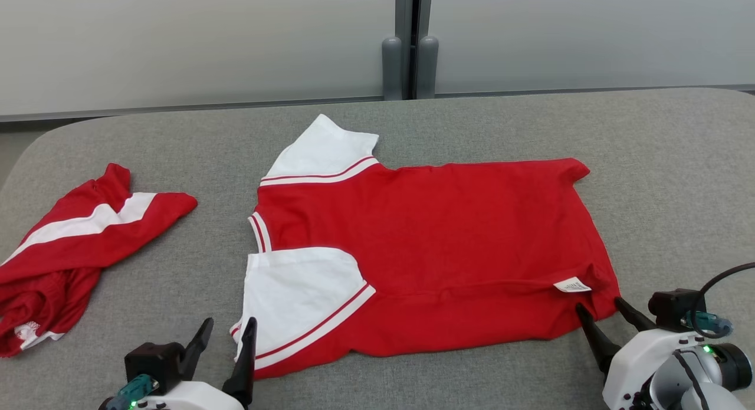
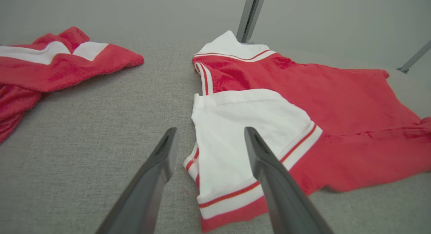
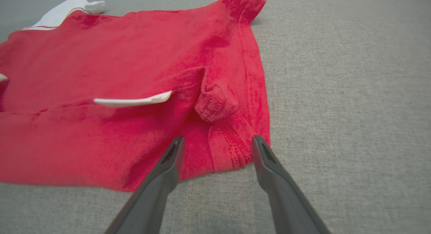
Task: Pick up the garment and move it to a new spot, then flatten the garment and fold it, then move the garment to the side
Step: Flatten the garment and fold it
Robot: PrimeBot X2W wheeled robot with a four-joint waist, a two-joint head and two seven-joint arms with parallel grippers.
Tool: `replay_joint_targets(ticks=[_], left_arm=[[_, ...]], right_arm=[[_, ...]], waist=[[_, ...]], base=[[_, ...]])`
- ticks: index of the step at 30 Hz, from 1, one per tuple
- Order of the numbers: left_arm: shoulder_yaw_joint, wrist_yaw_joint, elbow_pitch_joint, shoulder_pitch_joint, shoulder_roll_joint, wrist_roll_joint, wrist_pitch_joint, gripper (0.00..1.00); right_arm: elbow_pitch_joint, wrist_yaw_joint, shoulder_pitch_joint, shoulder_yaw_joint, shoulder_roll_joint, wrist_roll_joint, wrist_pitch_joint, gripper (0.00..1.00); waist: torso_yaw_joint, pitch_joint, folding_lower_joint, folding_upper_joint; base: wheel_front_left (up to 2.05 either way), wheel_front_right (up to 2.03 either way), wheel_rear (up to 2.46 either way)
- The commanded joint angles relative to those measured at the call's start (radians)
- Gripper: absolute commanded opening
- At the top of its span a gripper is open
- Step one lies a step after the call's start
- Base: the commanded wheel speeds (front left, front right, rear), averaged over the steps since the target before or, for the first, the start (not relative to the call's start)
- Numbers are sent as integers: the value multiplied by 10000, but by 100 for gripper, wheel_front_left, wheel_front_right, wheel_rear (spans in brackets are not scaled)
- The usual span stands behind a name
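Head view: shirt (image 1: 448,251) was spread flat for folding. Left gripper (image 1: 230,322) and right gripper (image 1: 598,304) were held open at sleeve (image 1: 301,292) and hem corner (image 1: 603,289), likely to pinch both.

A red shirt (image 1: 448,233) with white, red-striped sleeves (image 1: 301,292) lay spread sideways on a grey table (image 1: 649,162), its near edge folded over, a white tag (image 1: 571,285) showing.

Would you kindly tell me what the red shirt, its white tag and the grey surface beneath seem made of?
The shirt looks like soft matte knit, perhaps cotton: limp creases, stitched hems. The tag seems thin, stiffish fabric or paper, as it stands off the cloth. The grey surface looks like matte woven upholstery, with visible weave.
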Motion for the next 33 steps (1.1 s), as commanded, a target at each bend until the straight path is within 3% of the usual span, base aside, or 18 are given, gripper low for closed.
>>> replay_joint_targets(ticks=[1, 13, 27, 28, 29, 31, 32, 33], left_arm=[[-57, -90, 96, -179, -40, 30, 66, 100], [-513, -315, 1093, -367, -173, -321, 1075, 100], [-679, -613, 1968, -545, -411, -806, 1805, 100], [-714, -654, 2013, -558, -436, -813, 1832, 98], [-740, -684, 2051, -565, -458, -823, 1864, 68], [-783, -764, 2093, -588, -497, -833, 1866, 0], [-803, -808, 2108, -594, -531, -857, 1872, 0], [-821, -853, 2136, -608, -537, -873, 1896, 0]], right_arm=[[139, 2, -150, 5, -102, -144, -65, 100], [1080, 2, -572, -257, -51, -881, -170, 100], [1652, 2, -851, -232, 17, -968, 78, 100], [1677, 2, -872, -231, -2, -974, 83, 80], [1699, 2, -900, -241, -18, -983, 88, 49], [1715, 0, -910, -261, -47, -981, 103, 31], [1721, 0, -903, -275, -55, -966, 106, 9], [1733, 0, -879, -300, -59, -932, 134, 0]], waist=[[30, 45, 0, -1], [62, 192, 0, -1], [35, 396, 0, -1], [43, 412, 0, -1], [47, 422, 0, -1], [47, 419, 0, -1], [46, 406, 0, -1], [46, 385, 0, -1]], base=[[0, 0, 0], [0, 0, 0], [0, 0, 0], [0, 0, 0], [0, 0, 0], [0, 0, 0], [0, 0, 0], [0, 0, 0]])
